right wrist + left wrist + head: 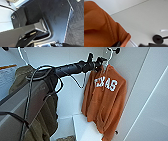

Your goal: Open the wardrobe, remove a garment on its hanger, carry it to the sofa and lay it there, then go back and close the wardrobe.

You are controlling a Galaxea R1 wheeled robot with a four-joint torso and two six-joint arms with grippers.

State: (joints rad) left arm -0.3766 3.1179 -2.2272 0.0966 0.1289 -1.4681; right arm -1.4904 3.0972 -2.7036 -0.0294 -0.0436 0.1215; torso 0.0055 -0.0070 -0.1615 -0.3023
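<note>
Orange fleece garment (105,99) — soft, creased — hangs on thin white hanger (108,57).

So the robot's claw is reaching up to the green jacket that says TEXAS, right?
Not quite. In the head view the left claw reaches up by the hanger of the orange sweatshirt, which says TEXAS. The green jacket hangs apart, nearer the robot.

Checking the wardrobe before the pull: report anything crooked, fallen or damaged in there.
Nothing stands out as damaged or fallen. The orange garment hangs on its white hanger inside the open wardrobe, its hem drooping lower on one side. The olive jacket hangs beside it. The left tool is up at the garment's collar.
</note>
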